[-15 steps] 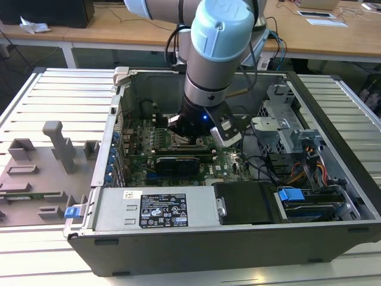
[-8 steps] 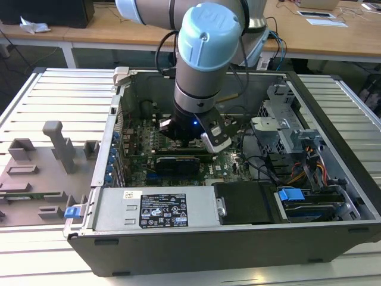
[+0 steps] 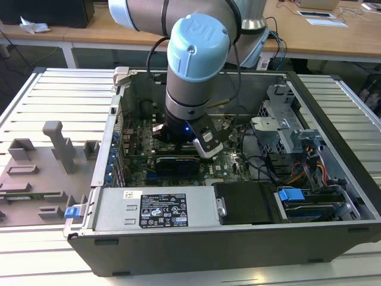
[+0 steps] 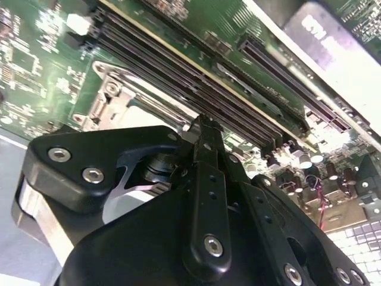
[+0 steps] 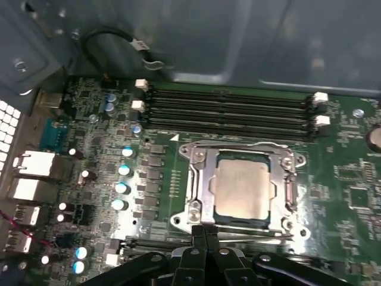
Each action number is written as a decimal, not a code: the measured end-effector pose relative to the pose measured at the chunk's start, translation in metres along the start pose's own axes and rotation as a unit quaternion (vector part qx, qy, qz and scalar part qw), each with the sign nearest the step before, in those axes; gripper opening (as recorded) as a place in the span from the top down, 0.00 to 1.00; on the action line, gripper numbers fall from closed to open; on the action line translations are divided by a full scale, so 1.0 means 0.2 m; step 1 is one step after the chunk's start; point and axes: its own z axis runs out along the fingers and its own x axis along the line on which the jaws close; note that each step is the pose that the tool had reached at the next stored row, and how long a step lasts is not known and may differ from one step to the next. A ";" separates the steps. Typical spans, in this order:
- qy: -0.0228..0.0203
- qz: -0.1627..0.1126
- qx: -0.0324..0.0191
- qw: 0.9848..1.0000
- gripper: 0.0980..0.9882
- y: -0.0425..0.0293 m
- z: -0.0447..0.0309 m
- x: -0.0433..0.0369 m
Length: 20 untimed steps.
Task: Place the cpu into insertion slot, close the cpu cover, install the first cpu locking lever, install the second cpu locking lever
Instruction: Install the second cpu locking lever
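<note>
Where the first wrist view looks down on the green motherboard [image 5: 89, 149], the small square cpu [image 5: 241, 187] with its dull silver-grey top lies seated in the insertion slot [image 5: 216, 208], whose dark edge shows around the chip. The thin silvery metal cpu cover [image 5: 202, 185] is folded down around it, the chip showing through its window. The black gripper [image 5: 205, 235] sits at the frame's lower middle, fingers [image 5: 197, 241] pressed together with nothing between them, their tips at the cover's near edge beside a thin silvery locking lever [image 5: 256, 234].

The second wrist view shows the long black memory slots [image 4: 196, 83] running diagonally beyond the closed fingertips.

The exterior view shows the open grey computer case [image 3: 238, 238], with the grey-and-blue arm [image 3: 196, 59] reaching down into its middle.
</note>
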 end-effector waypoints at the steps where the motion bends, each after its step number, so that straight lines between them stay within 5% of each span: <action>1: 0.000 -0.002 -0.002 1.000 0.99 -0.001 0.005 0.008; 7: 0.003 -0.011 -0.005 1.000 0.99 0.000 0.030 0.064; 12: 0.003 -0.013 -0.005 1.000 0.99 0.032 0.053 0.062; 20: 0.004 -0.016 -0.005 1.000 0.99 0.027 0.062 0.069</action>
